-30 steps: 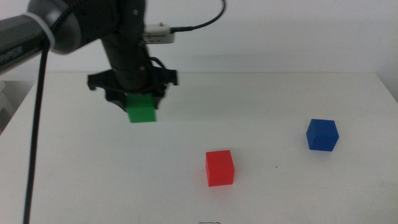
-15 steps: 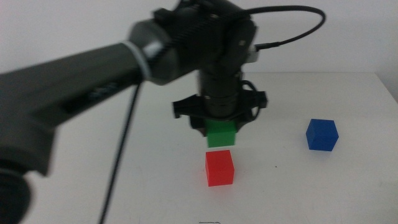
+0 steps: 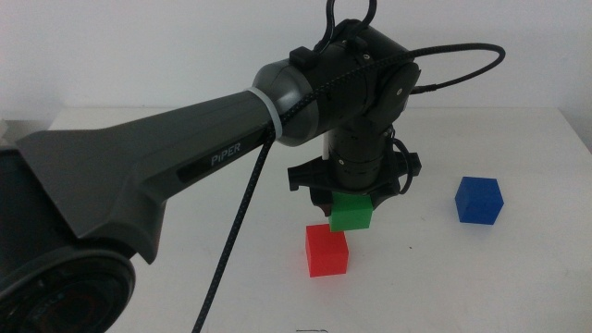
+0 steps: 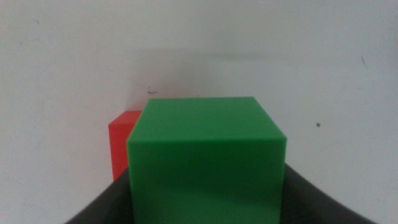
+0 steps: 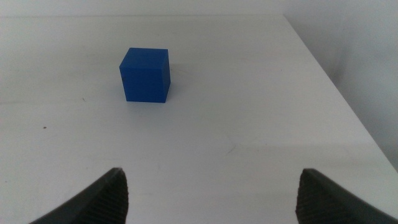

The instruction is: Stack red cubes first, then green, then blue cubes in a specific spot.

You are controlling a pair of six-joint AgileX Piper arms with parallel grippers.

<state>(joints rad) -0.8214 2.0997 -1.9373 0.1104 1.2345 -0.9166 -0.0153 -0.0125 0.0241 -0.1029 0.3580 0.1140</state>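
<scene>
The red cube sits on the white table near the front centre. My left gripper is shut on the green cube and holds it in the air just above the red cube, offset a little to the right and back. In the left wrist view the green cube fills the jaws, with the red cube partly hidden behind it. The blue cube stands alone at the right; it also shows in the right wrist view. My right gripper is open and empty, well short of the blue cube.
The left arm's dark body spans the left half of the middle view and hides the table there. The table's right edge lies close beyond the blue cube.
My left gripper has carried the green cube from the back left to the right and forward, then lowered it to just above the red cube. The red and blue cubes have not moved.
</scene>
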